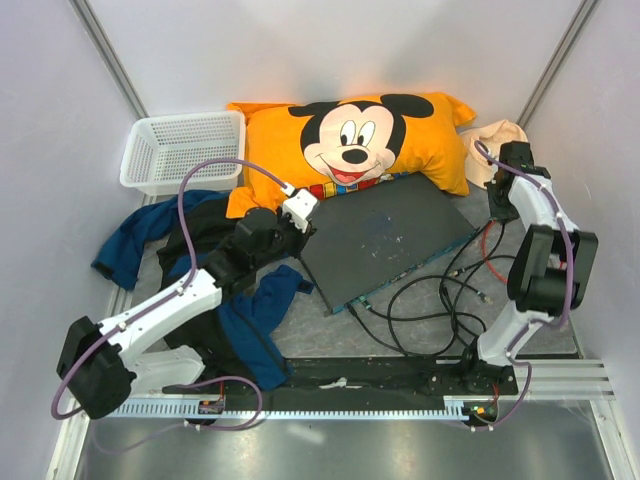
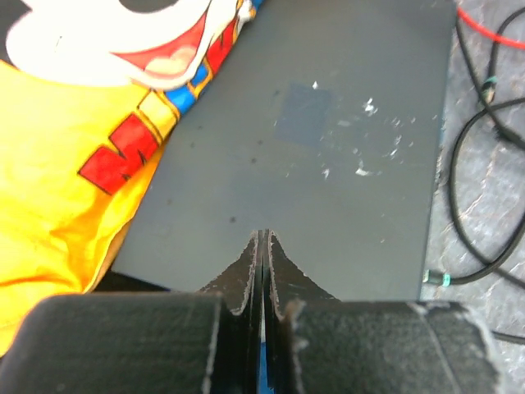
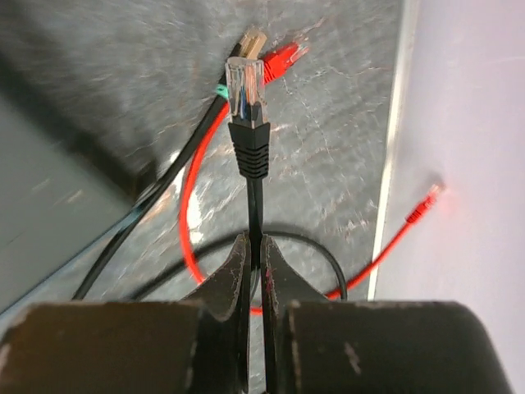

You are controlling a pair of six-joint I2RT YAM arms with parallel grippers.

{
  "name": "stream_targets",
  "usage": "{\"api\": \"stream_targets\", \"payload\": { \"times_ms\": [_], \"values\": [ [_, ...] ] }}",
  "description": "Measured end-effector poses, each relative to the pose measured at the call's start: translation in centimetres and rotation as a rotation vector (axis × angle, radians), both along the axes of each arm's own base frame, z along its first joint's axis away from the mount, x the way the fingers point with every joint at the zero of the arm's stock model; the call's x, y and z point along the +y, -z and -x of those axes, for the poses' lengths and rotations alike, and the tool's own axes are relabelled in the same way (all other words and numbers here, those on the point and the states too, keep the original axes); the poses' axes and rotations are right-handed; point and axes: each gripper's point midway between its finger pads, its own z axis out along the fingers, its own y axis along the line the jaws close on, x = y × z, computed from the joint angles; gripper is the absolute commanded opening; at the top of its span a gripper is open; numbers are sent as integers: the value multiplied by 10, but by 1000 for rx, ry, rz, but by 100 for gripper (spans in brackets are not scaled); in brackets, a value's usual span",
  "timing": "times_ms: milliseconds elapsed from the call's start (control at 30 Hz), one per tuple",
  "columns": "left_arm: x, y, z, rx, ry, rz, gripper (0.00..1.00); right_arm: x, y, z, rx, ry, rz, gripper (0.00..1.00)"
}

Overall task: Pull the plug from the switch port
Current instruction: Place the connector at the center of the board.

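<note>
Pinching the black cable just behind its clear plug in the nearly closed right jaws, holding it clear of the switch (pull looking done). Poising the left jaws, shut and empty, over the switch, lying on the counter against the Mickey Mouse pillow.
</note>
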Motion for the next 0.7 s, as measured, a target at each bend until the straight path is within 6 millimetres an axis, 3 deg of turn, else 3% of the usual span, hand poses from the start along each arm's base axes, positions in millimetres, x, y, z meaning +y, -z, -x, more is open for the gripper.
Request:
{"api": "stream_targets", "payload": {
  "times_ms": [67, 100, 167, 267, 367, 467, 533, 633, 700],
  "values": [
    [6, 10, -4, 22, -7, -12, 2, -10, 21, -4, 46, 9, -4, 46],
    [9, 15, -7, 37, -13, -19, 2, -16, 31, -7, 68, 11, -9, 75],
    [15, 27, -12, 68, -27, -38, 2, -25, 52, -12, 111, 10, -31, 98],
    [23, 44, -16, 122, -35, -63, 2, -28, 69, -19, 143, -13, -95, 98],
    [27, 58, -17, 177, -18, -91, 2, -12, 57, -36, 103, -61, -188, 98],
    [26, 60, -14, 195, 23, -111, 2, 19, 10, -66, -53, -164, -279, 98],
    [22, 53, -13, 185, 49, -101, 2, 53, -37, -74, -177, -271, -328, 98],
    [19, 43, -6, 176, 88, -78, 2, 135, -127, -63, -410, -500, -417, 98],
    [17, 38, 0, 178, 113, -65, 2, 203, -173, -31, -523, -670, -543, 98]
  ]
}}
